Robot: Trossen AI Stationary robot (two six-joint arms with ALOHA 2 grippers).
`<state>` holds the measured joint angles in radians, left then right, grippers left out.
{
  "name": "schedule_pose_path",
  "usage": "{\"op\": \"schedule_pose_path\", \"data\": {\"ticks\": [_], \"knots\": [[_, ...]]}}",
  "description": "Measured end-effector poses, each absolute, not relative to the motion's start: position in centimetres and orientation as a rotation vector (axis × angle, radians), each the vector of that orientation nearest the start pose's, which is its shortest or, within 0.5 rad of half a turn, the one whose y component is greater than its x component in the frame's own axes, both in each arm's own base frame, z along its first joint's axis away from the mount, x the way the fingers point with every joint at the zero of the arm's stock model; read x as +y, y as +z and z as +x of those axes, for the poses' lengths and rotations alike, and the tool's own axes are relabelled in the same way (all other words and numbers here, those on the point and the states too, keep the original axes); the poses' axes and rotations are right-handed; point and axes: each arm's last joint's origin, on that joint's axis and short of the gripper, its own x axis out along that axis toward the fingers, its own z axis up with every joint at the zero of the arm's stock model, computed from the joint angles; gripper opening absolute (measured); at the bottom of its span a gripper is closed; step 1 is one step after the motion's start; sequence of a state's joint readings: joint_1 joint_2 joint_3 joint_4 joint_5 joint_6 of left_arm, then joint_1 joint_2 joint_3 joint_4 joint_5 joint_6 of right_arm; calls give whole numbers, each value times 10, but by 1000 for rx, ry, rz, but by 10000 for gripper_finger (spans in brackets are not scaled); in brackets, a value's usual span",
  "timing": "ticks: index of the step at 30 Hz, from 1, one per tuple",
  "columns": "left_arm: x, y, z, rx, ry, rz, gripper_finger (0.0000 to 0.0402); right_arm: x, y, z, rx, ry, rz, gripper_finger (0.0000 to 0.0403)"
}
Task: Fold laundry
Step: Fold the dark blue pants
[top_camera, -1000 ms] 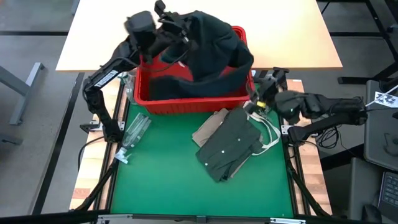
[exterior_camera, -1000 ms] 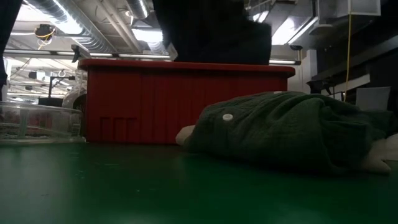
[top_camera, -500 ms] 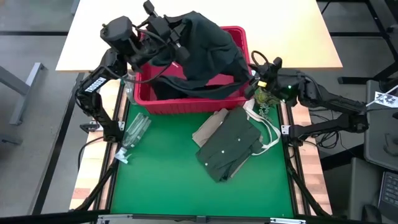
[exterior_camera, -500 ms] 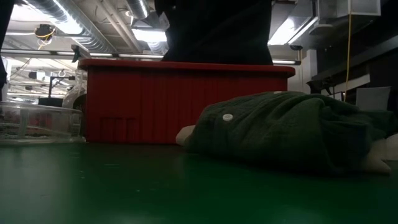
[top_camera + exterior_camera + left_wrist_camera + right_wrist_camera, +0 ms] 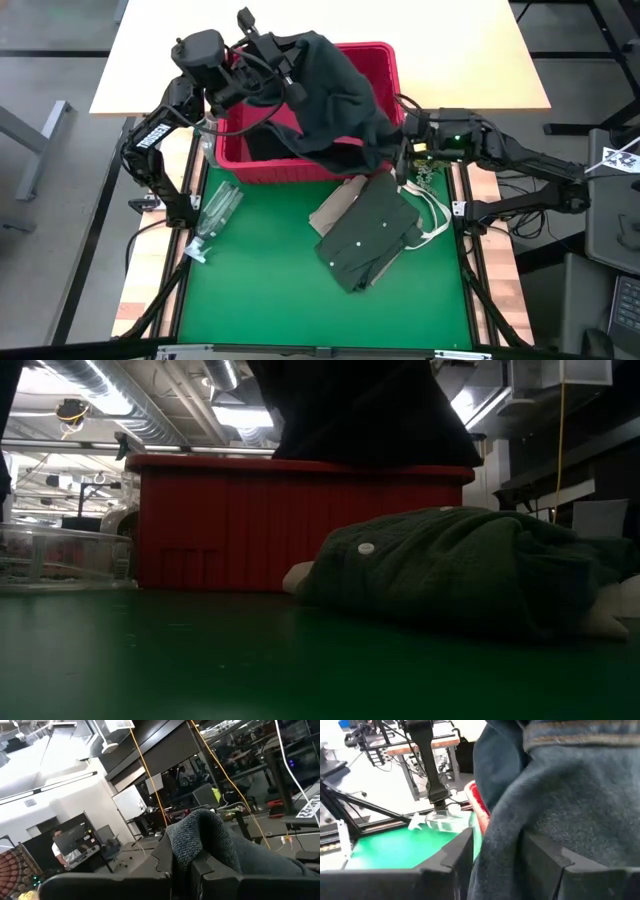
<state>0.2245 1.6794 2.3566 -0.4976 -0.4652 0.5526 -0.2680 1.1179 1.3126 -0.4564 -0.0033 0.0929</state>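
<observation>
**Over the basket, one clamp carries the whole garment**

Above the red basket (image 5: 258, 168) the left claw (image 5: 283, 66) is clamped on a fold of the dark jeans (image 5: 335, 90), its fingers (image 5: 167, 865) pinched together with the cloth bunched between them. The jeans hang from that pinch and drape across the basket's near right corner, their lower edge spilling over the wall nearest the right claw (image 5: 402, 160). That claw stands with its fingers apart just beside the basket's corner, the denim filling the gap between them in its wrist view — not yet closed on it.

The risks, as I judge them, come from the single hold. A thin pinch on heavy denim may slip, and the jeans would drop back into the basket. If the left arm lifts while cloth drags on the rim, the basket could tip or slide toward the clear bottle (image 5: 216, 210) lying beside its near corner. Should the right claw close too shallow, it may catch only an edge — or snag the basket wall with the cloth. The olive shirt (image 5: 368, 232) and the tan top (image 5: 338, 205) lie in front of the basket on the green table (image 5: 260, 290); a swinging trouser leg could drag across them and undo their lay.
</observation>
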Motion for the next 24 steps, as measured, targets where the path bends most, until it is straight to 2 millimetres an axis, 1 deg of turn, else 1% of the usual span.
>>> {"op": "schedule_pose_path", "data": {"ticks": [3, 6, 8, 13, 16, 21, 24], "knots": [[78, 583, 284, 15, 718, 507, 7, -60, 416, 225, 282, -218, 157, 160], [78, 581, 284, 31, 716, 509, 7, -59, 415, 226, 287, -171, 164, 160], [80, 579, 284, 53, 719, 511, 7, -58, 422, 223, 269, -167, 161, 160], [81, 574, 284, 114, 716, 517, 7, -56, 454, 207, 157, -242, 133, 160], [83, 572, 284, 132, 717, 519, 7, -55, 467, 202, 117, -266, 126, 160], [83, 571, 284, 142, 717, 520, 7, -54, 472, 201, 100, -228, 128, 160], [83, 571, 284, 144, 715, 520, 7, -55, 469, 200, 128, -275, 125, 160]]}}
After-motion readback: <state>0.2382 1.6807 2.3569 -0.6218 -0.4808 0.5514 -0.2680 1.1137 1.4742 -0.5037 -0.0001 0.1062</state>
